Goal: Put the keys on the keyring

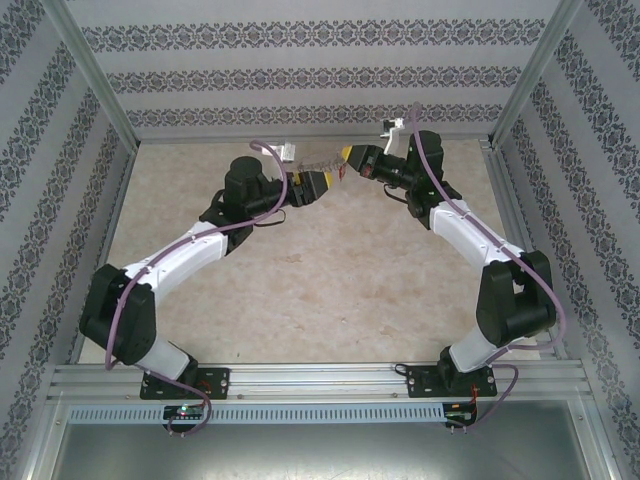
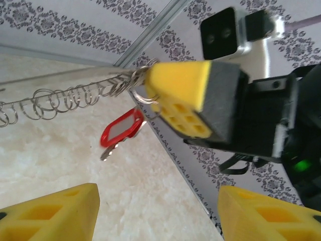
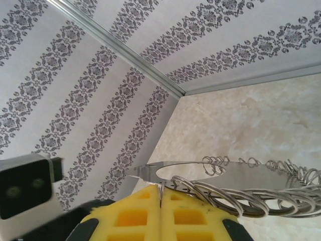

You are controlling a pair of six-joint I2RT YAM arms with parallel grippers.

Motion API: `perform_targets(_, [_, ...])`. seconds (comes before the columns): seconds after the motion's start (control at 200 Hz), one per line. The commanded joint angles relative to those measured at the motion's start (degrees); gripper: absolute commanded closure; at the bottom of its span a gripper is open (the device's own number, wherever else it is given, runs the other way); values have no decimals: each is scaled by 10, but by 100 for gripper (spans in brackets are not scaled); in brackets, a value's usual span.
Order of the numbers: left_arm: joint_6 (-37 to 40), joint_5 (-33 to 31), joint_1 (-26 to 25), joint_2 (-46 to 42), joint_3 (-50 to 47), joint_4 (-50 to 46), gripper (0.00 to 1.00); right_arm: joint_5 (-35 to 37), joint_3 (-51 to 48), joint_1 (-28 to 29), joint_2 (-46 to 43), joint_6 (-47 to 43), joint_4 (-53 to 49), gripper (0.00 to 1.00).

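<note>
right gripper (image 2: pixel 168 95) pinches the keyring (image 2: pixel 65 100), which trails toward nine o'clock – the key (image 2: pixel 120 129) hangs at that gripper's seven o'clock. left gripper (image 2: pixel 158 213) gapes wide, empty; best to back it straight off without snagging the keyring.

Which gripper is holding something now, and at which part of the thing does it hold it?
The right gripper pinches the keyring at its end, beside the hanging red key. The left gripper is open and holds nothing.

No readable txt, labels, brands or nos., pale insert in red key (image 2: pixel 119 130) head too blurry to read
</note>
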Motion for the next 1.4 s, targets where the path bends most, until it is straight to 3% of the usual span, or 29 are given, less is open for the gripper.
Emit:
perform_targets(0.0, [8, 7, -2, 21, -16, 84, 35, -10, 9, 11, -23, 24, 20, 100])
perform_targets(0.38, [19, 30, -2, 59, -9, 174, 30, -8, 10, 26, -42, 37, 14, 100])
perform_targets(0.829, [47, 0, -8, 94, 23, 149, 30, -8, 13, 40, -41, 35, 13, 100])
perform_targets(1.014, [40, -35, -9, 94, 13, 172, 43, -6, 7, 40, -47, 31, 10, 100])
perform_targets(1.394, [45, -57, -8, 72, 1, 175, 94, 4, -6, 36, -51, 22, 8, 100])
